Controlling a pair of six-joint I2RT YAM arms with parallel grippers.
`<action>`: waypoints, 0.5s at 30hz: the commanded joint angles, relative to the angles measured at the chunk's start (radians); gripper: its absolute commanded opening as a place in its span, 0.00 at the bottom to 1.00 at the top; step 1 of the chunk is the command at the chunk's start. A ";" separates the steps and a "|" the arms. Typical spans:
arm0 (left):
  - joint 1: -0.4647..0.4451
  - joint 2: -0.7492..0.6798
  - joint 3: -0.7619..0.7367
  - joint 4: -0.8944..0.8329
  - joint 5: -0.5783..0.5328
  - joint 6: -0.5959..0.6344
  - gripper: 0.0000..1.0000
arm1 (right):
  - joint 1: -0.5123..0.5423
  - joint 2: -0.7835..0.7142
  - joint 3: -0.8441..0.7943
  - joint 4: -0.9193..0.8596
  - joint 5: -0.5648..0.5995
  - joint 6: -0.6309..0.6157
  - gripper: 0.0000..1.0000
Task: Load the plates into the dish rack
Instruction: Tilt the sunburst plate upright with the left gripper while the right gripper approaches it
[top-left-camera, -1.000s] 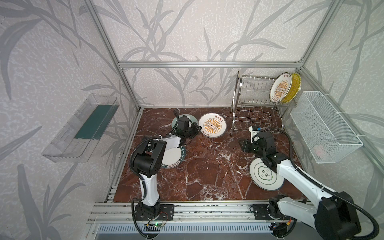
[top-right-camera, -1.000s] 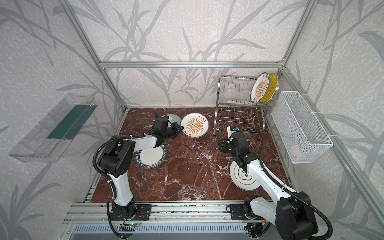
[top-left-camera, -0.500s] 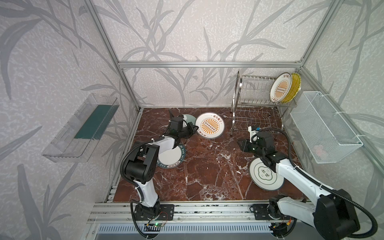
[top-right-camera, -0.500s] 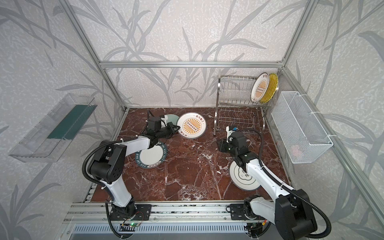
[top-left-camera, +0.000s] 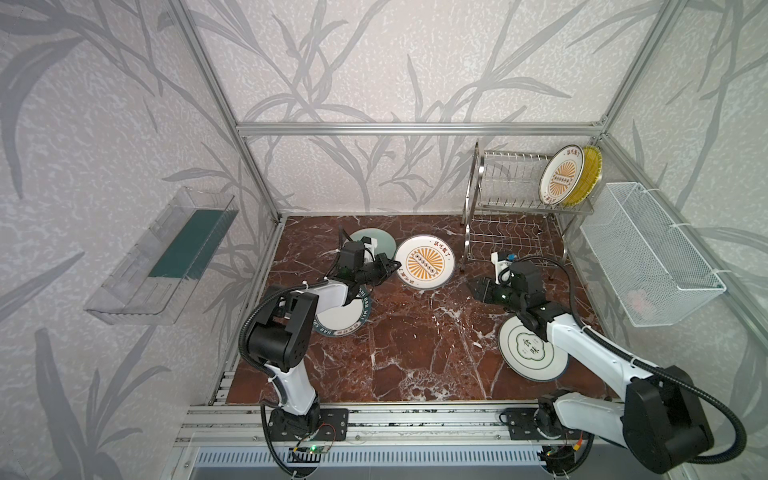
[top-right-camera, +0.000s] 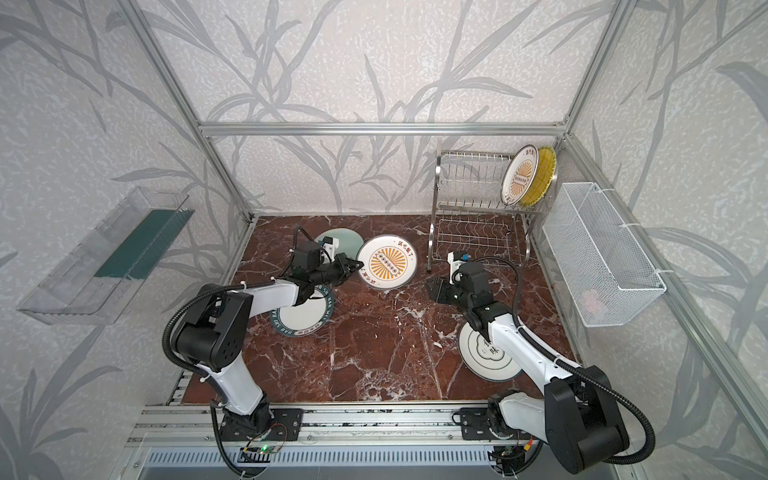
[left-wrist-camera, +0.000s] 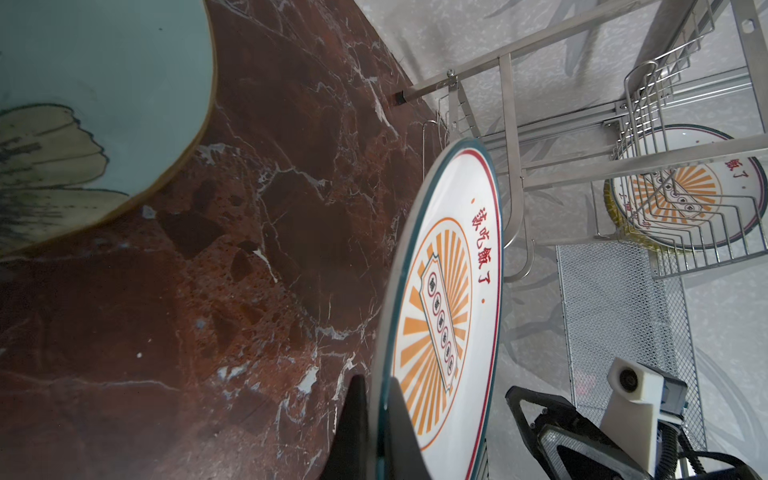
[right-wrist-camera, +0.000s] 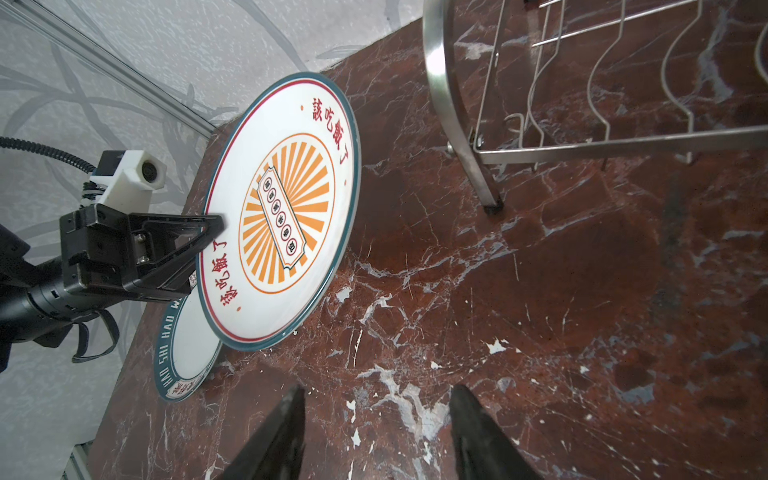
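The left fingers (right-wrist-camera: 210, 224) are clamped shut on the rim of a sunburst plate (right-wrist-camera: 282, 212). The plate stands tilted up off the tabletop (top-left-camera: 415, 345), between the pale green plate (top-left-camera: 376, 242) and the dish rack (top-left-camera: 511, 206), touching neither. The right fingers (right-wrist-camera: 286, 424) face it, roughly half spread and empty. This looks like a handover. The right fingers should therefore widen enough to straddle the free rim opposite the left grip, then bite well onto the flat border so the glossy plate cannot pivot. The left should let go only once that hold is firm. The plate then wants carrying upright into a free slot beside the other sunburst plate (top-left-camera: 561, 176) and the yellow plate (top-left-camera: 591, 176) standing in the upper tier.
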 joint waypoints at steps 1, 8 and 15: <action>-0.010 -0.053 -0.007 0.132 0.077 0.001 0.00 | 0.006 0.019 0.024 0.060 -0.041 0.025 0.61; -0.039 -0.051 -0.020 0.143 0.102 0.026 0.00 | 0.006 0.033 0.022 0.090 -0.056 0.043 0.63; -0.069 -0.040 -0.026 0.243 0.154 0.026 0.00 | 0.005 0.038 0.016 0.105 -0.058 0.056 0.63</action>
